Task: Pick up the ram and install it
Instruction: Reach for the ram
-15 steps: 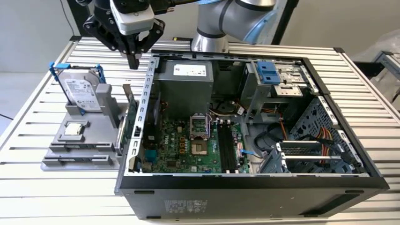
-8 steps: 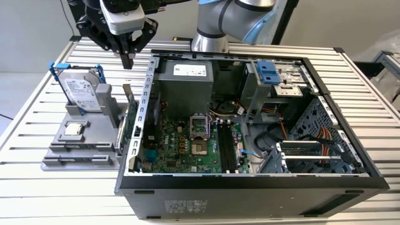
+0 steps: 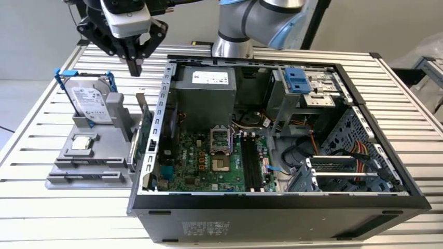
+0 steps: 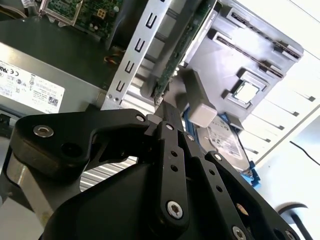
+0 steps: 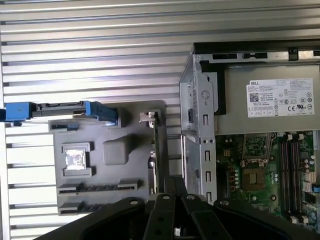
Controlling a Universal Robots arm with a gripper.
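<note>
- To the exterior view's left of the pincer (image 3: pixel 135 70) and lower down, we are seeing a silver hard drive (image 3: pixel 90 101) in a blue frame. It is standing upright in a grey holder (image 3: pixel 69 179), and a small square processor chip (image 3: pixel 83 141) is lying flat in the holder just in front of it.
- To the exterior view's right of the pincer and lower down, an open computer case (image 3: pixel 277 207) is lying on the slatted table (image 3: pixel 41 218). Its metal side wall is running just beside the holder and crowding an expansion card on that side.
- Below the pincer, the expansion card is standing on its long edge in a slot at the holder's case-side edge. The card's long axis is running parallel to the case wall, and in the first wrist view we are looking down on its thin top edge.
- The pincer is hanging above the holder, in line with the expansion card and apart from it. Its fingers are drawn together, gripping nothing and touching nothing.
</note>
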